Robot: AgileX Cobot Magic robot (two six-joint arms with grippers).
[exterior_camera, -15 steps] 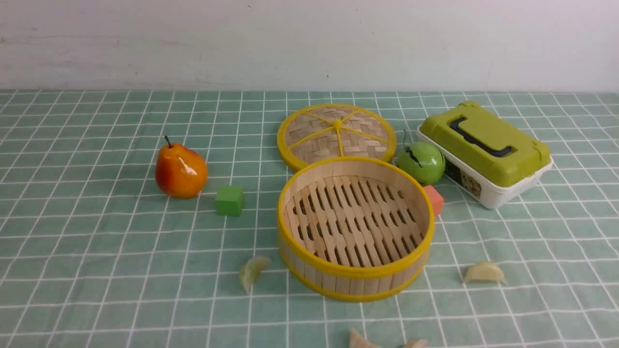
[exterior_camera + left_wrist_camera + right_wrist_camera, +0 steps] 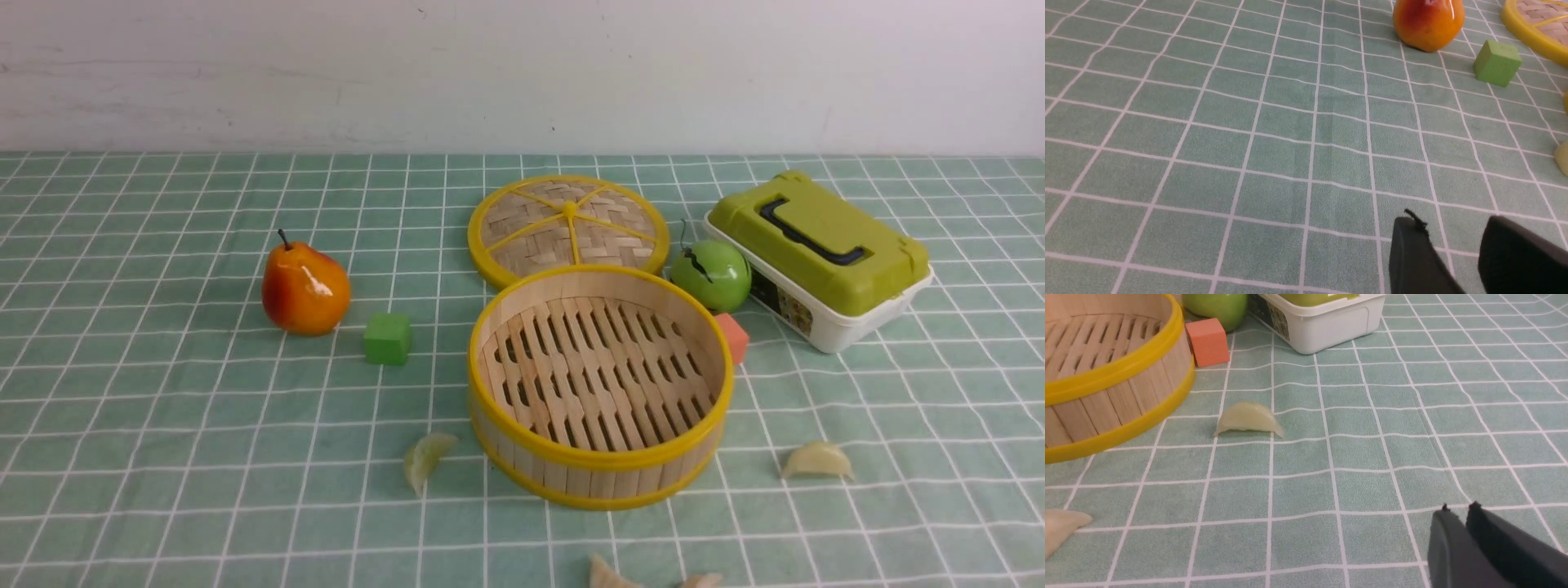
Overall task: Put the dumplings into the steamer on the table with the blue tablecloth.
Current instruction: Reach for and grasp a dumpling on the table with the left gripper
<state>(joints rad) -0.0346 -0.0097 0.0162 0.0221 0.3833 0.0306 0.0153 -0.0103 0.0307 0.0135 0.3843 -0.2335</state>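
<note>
Steamer (image 2: 596, 482) at tabletop (image 2: 163, 408) centre, slats bare. Left dumpling (image 2: 426, 459) on the cloth just near-left of its wall. Right dumpling (image 2: 817, 461) near-right, standing apart. Two more dumplings (image 2: 608, 574) at the near edge. Left gripper (image 2: 1453, 228) jaws apart, holding nothing. Right gripper (image 2: 1458, 510) jaws narrow, almost together, empty.

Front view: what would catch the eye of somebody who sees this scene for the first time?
The round bamboo steamer in the middle, empty, with its woven lid lying flat just behind it. Next come the glossy orange pear to the left and the green-lidded box to the right. Pale dumplings lie outside the steamer, none inside.
</note>
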